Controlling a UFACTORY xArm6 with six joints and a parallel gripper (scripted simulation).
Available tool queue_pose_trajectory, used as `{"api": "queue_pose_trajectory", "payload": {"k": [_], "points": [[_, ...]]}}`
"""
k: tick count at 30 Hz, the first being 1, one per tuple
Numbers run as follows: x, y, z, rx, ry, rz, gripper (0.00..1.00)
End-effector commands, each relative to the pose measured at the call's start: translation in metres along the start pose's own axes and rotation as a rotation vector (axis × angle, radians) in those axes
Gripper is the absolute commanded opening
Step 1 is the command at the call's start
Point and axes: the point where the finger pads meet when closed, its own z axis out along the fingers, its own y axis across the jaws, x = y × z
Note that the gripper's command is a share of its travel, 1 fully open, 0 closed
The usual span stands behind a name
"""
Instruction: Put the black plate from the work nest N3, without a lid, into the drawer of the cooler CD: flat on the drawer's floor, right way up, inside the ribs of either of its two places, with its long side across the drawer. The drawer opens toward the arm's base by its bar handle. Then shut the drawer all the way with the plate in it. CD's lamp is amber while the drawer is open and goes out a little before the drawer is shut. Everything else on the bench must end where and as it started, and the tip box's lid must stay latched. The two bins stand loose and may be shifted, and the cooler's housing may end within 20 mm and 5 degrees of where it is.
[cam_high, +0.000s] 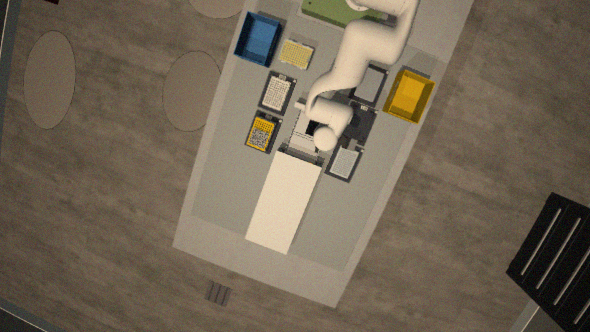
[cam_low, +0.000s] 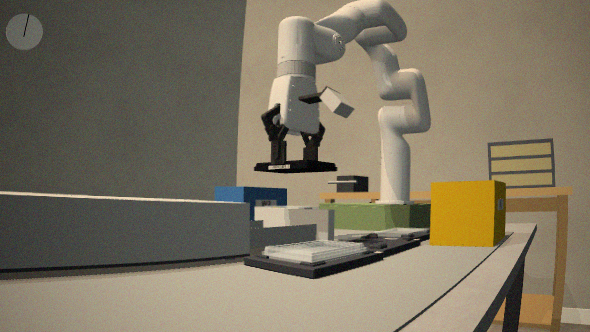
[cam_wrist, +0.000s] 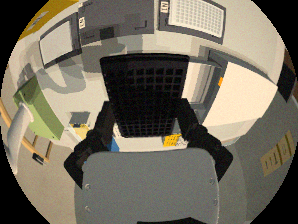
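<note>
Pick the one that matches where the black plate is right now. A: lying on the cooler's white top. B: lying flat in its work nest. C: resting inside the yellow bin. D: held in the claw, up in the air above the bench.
D: the exterior view shows the black plate clamped level between the fingers of the claw, hanging well above the bench with nothing under it touching.

No legible text; only unreadable pale labels.
</note>
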Motion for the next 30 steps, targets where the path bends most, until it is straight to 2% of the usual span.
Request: {"api": "queue_pose_trajectory", "payload": {"k": [1,19,30], "points": [[-0.009,0.006,-0.002,-0.004,0.002,-0.002,0.0],[-0.05,0.025,-0.002,-0.004,0.002,-0.002,0.0],[-0.05,0.025,-0.002,-0.004,0.002,-0.003,0.0]]}}
